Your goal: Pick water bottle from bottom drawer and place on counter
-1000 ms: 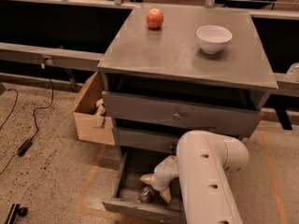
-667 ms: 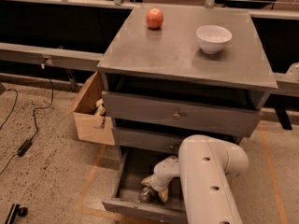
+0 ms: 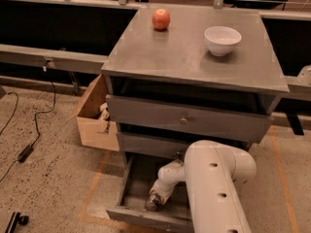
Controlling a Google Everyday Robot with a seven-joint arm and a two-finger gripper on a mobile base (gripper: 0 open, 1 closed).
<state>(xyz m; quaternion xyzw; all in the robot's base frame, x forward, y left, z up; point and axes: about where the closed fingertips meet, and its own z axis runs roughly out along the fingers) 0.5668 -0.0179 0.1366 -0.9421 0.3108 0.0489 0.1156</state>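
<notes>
Down in the open bottom drawer (image 3: 138, 183), near its front wall, is the tool (image 3: 153, 204). Whether it holds something, I cannot tell.

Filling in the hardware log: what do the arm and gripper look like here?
The arm is off-white: a fat rounded tube with small dark round holes along its side, narrowing to a slimmer elbowed link. The gripper, down in the bottom drawer, looks pale, cream to tan. No cables or logos show.
</notes>
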